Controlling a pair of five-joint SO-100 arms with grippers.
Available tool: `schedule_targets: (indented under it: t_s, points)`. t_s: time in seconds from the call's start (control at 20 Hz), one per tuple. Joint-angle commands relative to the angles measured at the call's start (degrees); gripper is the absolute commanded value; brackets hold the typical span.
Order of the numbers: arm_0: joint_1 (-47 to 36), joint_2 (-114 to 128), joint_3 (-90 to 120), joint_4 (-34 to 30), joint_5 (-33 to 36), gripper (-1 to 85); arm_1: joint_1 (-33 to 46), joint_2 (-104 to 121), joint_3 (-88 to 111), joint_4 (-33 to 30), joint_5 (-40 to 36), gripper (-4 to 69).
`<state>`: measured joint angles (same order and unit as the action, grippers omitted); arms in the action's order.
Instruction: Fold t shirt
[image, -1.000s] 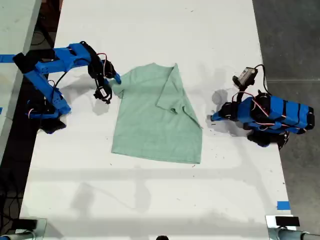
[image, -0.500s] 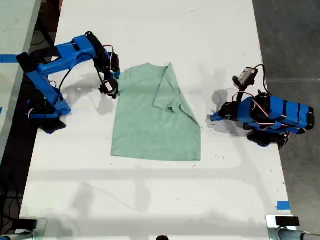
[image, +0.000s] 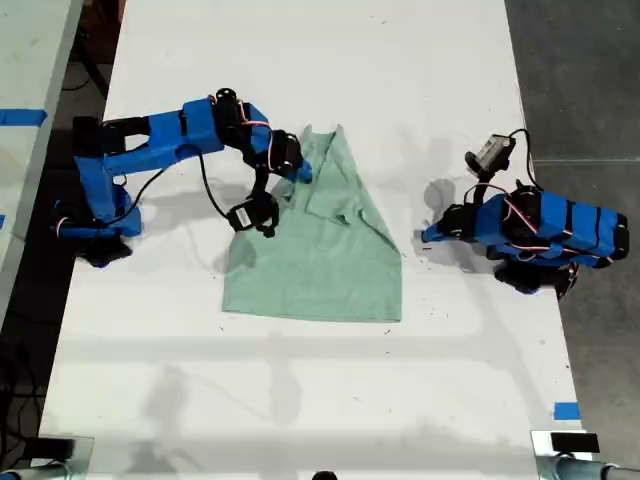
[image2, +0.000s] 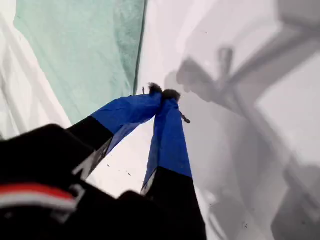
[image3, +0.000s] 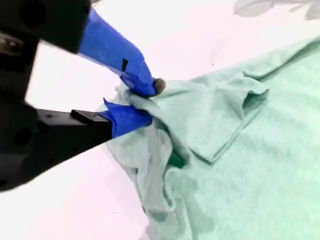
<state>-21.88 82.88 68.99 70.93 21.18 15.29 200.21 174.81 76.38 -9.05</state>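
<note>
Gripper number two, my second gripper (image3: 142, 102), was clamped on a bunched fold of the small pale mint-green cloth t shirt (image: 330, 250), up over the shirt's collar end on the white table (image: 300, 400). My first gripper (image2: 162, 93) sat just off the shirt's opposite edge, blue jaws pinched together with nothing in them.

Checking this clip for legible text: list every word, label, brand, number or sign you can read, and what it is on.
None is readable in any view.
The t shirt is plain, with no print or visible tag.
My second gripper, pinching the cloth, and my first gripper show bare blue and black surfaces.
The blue tape on the table carries no writing.
</note>
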Motion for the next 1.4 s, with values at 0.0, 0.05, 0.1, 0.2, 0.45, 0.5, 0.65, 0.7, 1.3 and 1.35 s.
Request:
schedule_targets:
  t_s: [0.0, 0.05, 0.1, 0.2, 0.45, 0.5, 0.65, 0.7, 1.3, 1.35]
  points:
    - [0.79, -1.05, -3.52, -2.2, -1.41, 17.9, -0.18, 0.88, 2.55, 0.44, -0.53, 0.8]
    - [0.53, -0.53, -3.6, -1.85, -0.97, 17.6, -0.18, 0.88, 2.55, 0.44, -0.62, 0.8]
    - [-0.26, 1.49, -3.6, -0.7, -0.35, 15.5, -0.18, 0.88, 2.55, 0.44, -0.62, 0.8]
    - [-3.6, 9.67, -3.16, 4.48, 0.09, -0.1, -0.18, 0.88, 2.55, 0.44, -0.62, 0.8]
    - [-11.43, 51.59, 17.67, 5.27, 0.26, -0.1, -0.18, 0.88, 2.55, 0.35, -0.7, 0.8]
    - [-11.51, 61.61, 26.63, 1.76, -0.44, -0.1, -0.18, 0.88, 2.55, 0.26, -0.7, 0.8]
    - [-8.88, 84.2, 53.17, -5.8, -4.48, -0.1, -0.09, 0.88, 2.55, 0.26, -0.7, 0.8]
    - [-6.86, 89.47, 62.4, -9.32, -5.71, -0.1, -0.09, 0.88, 2.55, 0.26, -0.62, 0.8]
    - [-1.76, 123.57, 110.39, -7.03, -19.51, 1.8, -0.09, 0.88, 2.72, 0.26, -0.26, 0.8]
    - [-2.11, 123.57, 110.39, -7.03, -19.51, 2.4, 0.0, 0.88, 2.72, 0.26, -0.26, 0.8]
